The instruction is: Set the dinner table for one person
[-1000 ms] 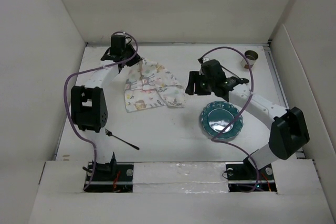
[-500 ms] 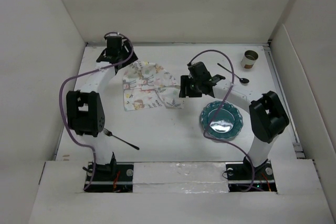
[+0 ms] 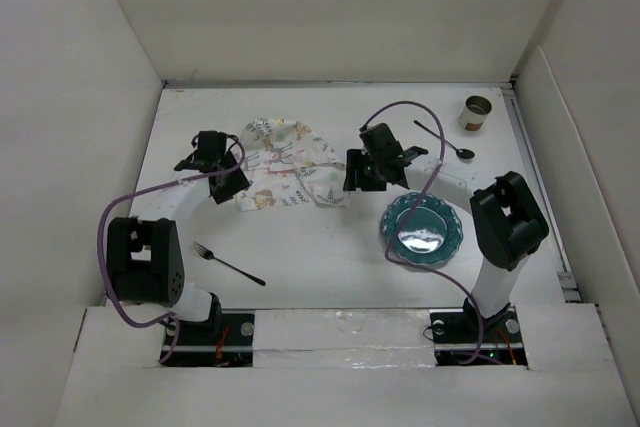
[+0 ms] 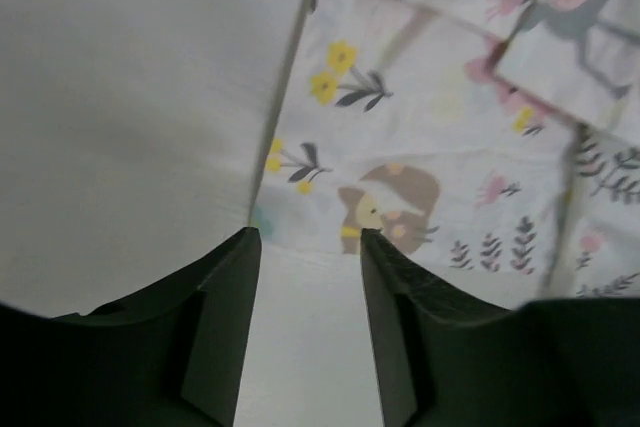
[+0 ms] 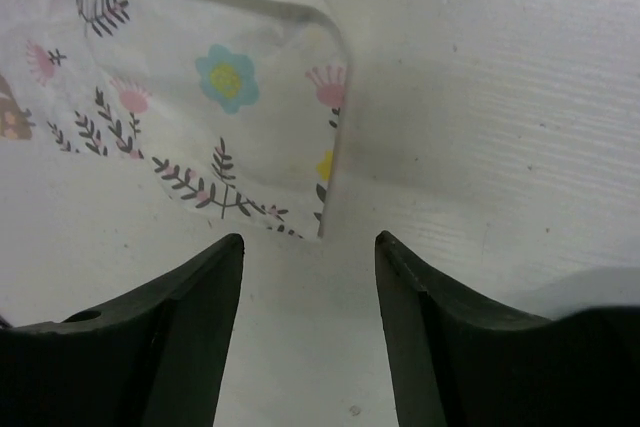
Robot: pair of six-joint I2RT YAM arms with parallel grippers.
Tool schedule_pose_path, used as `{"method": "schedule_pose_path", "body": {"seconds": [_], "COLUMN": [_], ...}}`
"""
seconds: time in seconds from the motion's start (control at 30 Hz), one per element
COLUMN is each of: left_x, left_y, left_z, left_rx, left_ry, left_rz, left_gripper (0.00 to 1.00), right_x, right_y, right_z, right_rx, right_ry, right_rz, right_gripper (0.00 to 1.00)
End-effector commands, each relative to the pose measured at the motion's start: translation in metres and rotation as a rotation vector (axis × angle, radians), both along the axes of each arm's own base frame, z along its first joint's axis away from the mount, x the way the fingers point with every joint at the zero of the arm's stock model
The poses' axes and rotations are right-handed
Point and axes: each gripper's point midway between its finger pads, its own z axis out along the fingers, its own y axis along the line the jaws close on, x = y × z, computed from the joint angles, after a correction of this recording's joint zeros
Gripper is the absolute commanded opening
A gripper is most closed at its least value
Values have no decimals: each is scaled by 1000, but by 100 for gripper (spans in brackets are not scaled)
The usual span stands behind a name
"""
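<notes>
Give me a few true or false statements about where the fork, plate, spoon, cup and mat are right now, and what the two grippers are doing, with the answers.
1. The fork lies on the bare table, apart from the mat. True.
2. The teal plate sits on the printed mat. False: it rests on the bare table, to the right of the mat.
3. The spoon stands inside the cup. False: it lies on the table beside the cup.
4. The left gripper and the right gripper are both open, each over an edge of the mat, holding nothing. True.
5. The mat lies spread out flat. False: it is rumpled, with parts folded over.
</notes>
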Motion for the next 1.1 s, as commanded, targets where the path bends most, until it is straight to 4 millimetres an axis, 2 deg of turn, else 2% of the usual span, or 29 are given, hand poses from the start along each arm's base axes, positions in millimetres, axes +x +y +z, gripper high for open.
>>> {"method": "schedule_pose_path", "body": {"seconds": [0.0,0.07,0.2,0.37,0.53,0.57,0.63,0.67,0.7,0.77,0.83,0.87,0.93,0.97,1.03,1.07], "left_x": [-22,-29,-25,-20,-19,-18,-17,-16,-13,-8,8,13,38,45,68,72], "left_y": [-1,-1,-2,-3,3,5,5,6,7,11,11,14,16,19,21,22], "left_z": [-13,-24,-41,-56,-62,-66,-66,-69,-68,-66,-47,-37,10,27,86,105], "left_rx": [-11,-14,-25,-24,18,28,32,40,45,68,72,89,97,113,122,127], "left_ry": [69,116,121,148,147,153,150,154,147,144,89,66,-62,-101,-244,-278], "left_rz": [8,18,40,44,61,68,65,67,67,69,68,72,82,86,88,95], "left_gripper": [45,48,49,42,35,27,23,18,3,0,0,0,0,0,0,0], "right_x": [-12,-17,-17,-18,-20,-19,-17,-16,-14,-7,-1,5,8,15,15,21], "right_y": [10,13,13,20,28,29,30,30,29,26,24,21,16,14,9,9], "right_z": [2,-3,-16,-27,-33,-41,-42,-41,-39,-27,-11,7,33,71,106,139], "right_rx": [43,67,75,101,140,134,136,137,139,133,139,137,126,140,139,147], "right_ry": [0,15,43,69,88,105,102,97,89,46,-7,-57,-109,-197,-258,-328], "right_rz": [26,39,39,50,61,57,54,49,42,11,-3,-15,-16,-15,-3,9], "right_gripper": [61,62,62,59,56,48,44,34,23,1,0,0,0,0,0,0]}}
